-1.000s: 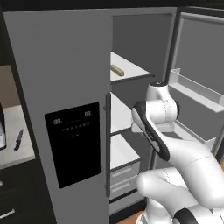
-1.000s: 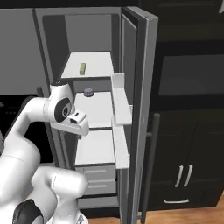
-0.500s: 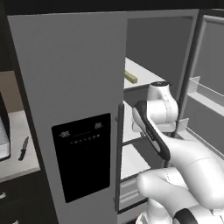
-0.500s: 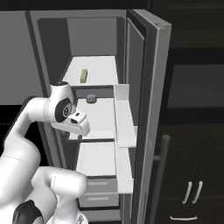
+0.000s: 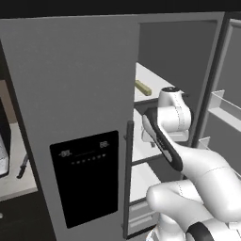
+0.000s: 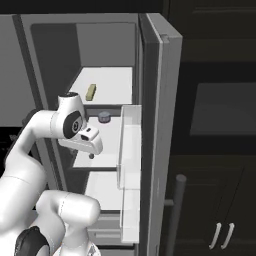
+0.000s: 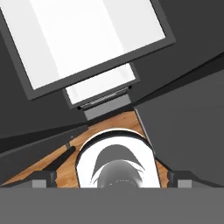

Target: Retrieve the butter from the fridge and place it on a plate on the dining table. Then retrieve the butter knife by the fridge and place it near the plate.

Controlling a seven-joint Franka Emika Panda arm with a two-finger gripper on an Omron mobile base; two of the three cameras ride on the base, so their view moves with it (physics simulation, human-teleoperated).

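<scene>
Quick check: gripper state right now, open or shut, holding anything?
Gripper: cannot be told whether open or shut; it hangs below the hand in front of the fridge shelves. The butter lies on the upper shelf, not in the gripper.

We note our arm rising from the base, folding at the elbow and reaching forward at mid height, with the wrist turned so the hand points downward. Our gripper (image 6: 91, 155) hangs below the white hand block in the right base view, where only a small dark tip is visible, and in the left base view the gripper (image 5: 151, 144) is largely masked by the forearm. We cannot tell from these views whether its jaws stand apart or closed, and nothing is seen between them.
</scene>
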